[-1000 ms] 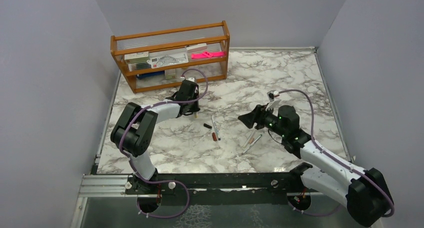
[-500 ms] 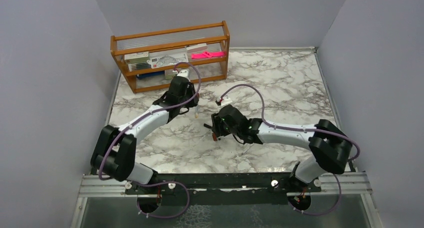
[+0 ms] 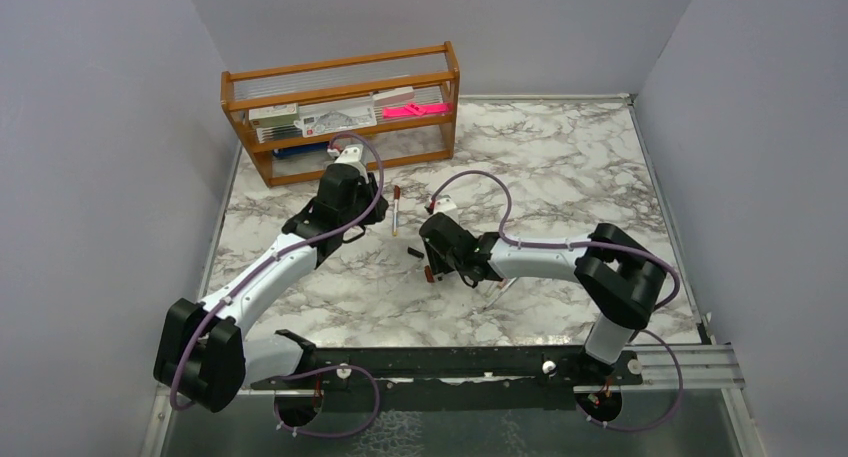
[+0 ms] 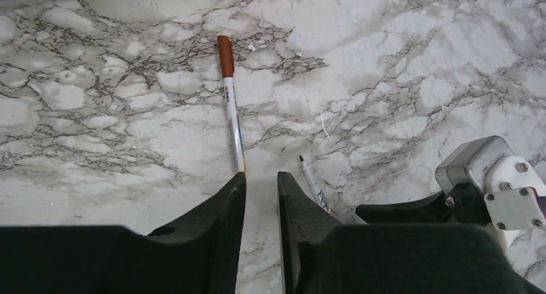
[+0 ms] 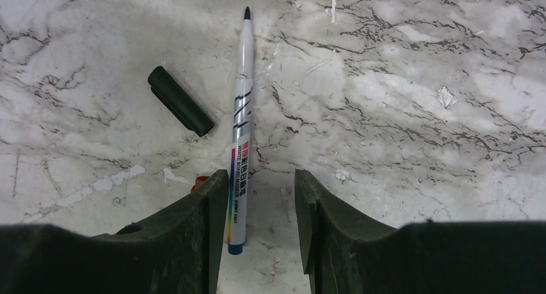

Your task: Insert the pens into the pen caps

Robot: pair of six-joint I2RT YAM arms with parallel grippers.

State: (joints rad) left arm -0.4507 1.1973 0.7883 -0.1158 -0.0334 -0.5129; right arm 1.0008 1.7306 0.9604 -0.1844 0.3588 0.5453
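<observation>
rack: wooden rack (image 3: 340, 112) sits at the back left of the marble table (image 3: 560, 157), with stationery boxes and something pink on its shelves.
left gripper: the left gripper (image 4: 261, 175) is well above the marble. Its fingers are only a sliver apart and there's nothing between them.
capped pen: a white capped pen (image 4: 230, 101) with a red-brown cap lies flat right in front of that gripper. Its near end is well below the fingertips, so it isn't gripped.
black cap: a loose black cap (image 5: 180, 101) lies on the table just beside the bare pen, not touching it.
right gripper: the right gripper (image 5: 261, 173) is spread fairly wide and isn't clamping anything.
bare pen: the bare pen (image 5: 241, 114) has its black tip showing. Its back end lies between the right fingers, closer to one of them, and it's flat on the marble.
red bit: something red peeks out next to that finger, but I can't tell what it is.
grey pen: another grey pen (image 3: 497, 297) is further right, partly under the right arm.
</observation>
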